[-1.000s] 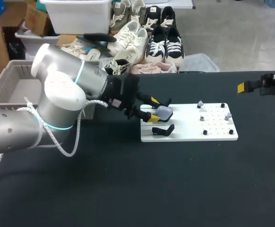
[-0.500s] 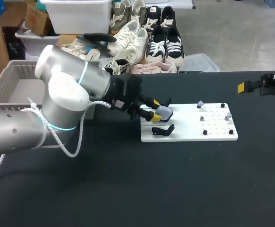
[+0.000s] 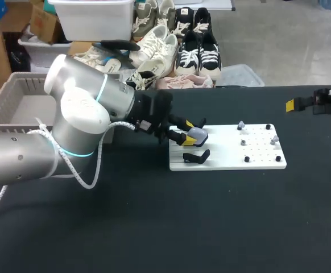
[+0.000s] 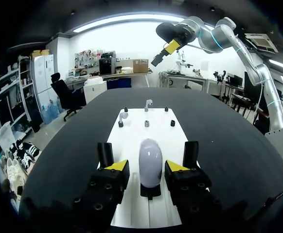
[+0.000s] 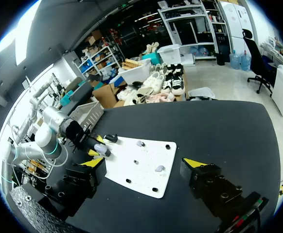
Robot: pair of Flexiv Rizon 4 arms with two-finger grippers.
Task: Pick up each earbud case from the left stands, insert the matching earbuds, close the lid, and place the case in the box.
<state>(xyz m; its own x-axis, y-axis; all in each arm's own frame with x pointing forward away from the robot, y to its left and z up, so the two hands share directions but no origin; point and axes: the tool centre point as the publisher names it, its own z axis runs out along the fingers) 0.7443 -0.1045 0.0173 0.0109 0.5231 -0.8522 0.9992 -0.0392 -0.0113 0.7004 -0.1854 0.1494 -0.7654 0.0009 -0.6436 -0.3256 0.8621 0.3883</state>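
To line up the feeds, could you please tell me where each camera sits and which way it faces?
Head view: above and behind, looking down on the table; left arm enters from the left, left hand at the white board.
Left wrist view: on that wrist, looking along the left hand past the earbud case toward the right hand.
Right wrist view: on that wrist, looking down across the board at the left arm; open right hand shows.
All share the case.

Silver-grey left arm, cyan ring, white cable, black yellow-tipped end effector.
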